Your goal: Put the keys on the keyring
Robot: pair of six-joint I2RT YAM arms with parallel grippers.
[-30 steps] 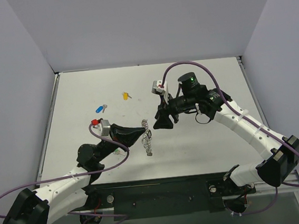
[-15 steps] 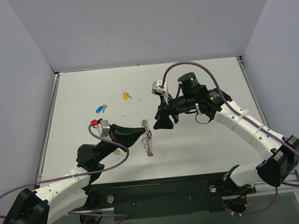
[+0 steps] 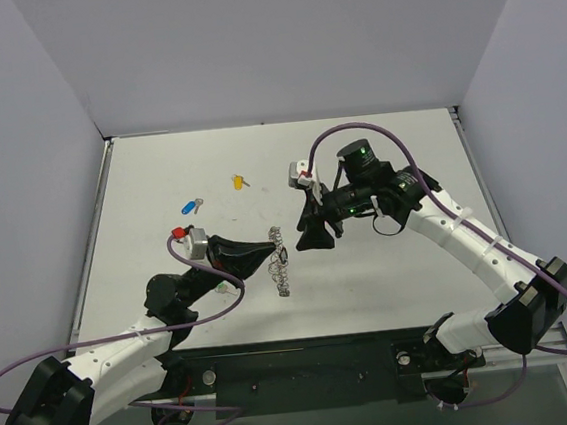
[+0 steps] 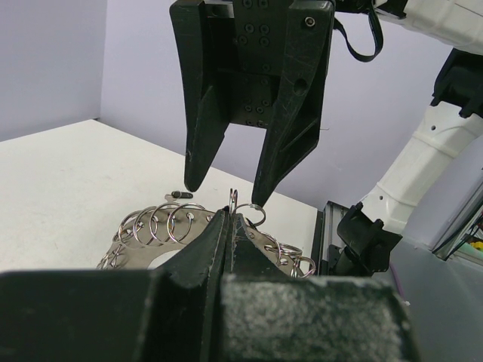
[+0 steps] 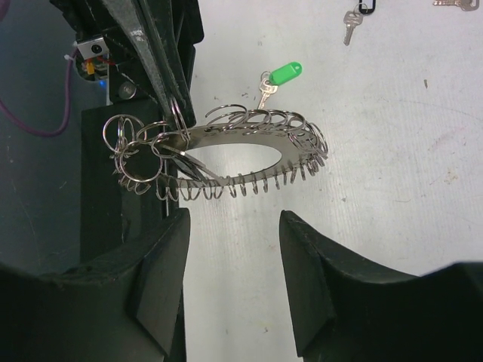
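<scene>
The keyring (image 3: pixel 280 263), a flat silver ring edged with small wire loops, hangs above the table with my left gripper (image 3: pixel 271 253) shut on its rim. In the left wrist view the pinched jaws (image 4: pixel 230 220) hold the keyring (image 4: pixel 155 226), and my right gripper (image 4: pixel 225 188) points down just beyond it. My right gripper (image 5: pixel 234 226) is open and holds nothing, with the keyring (image 5: pixel 241 143) just past its tips. A green-headed key (image 5: pixel 285 73) lies on the table behind the ring. A yellow key (image 3: pixel 239 182) and a blue key (image 3: pixel 193 205) lie at the far left.
Another silver key (image 5: pixel 349 26) lies near the top edge of the right wrist view. The white table (image 3: pixel 391 282) is walled by grey panels on three sides. A black base rail (image 3: pixel 308 366) runs along the near edge, between the arm mounts.
My right gripper has shifted slightly nearer and to the right, staying open beside the keyring. The left gripper and the keyring have not moved.
</scene>
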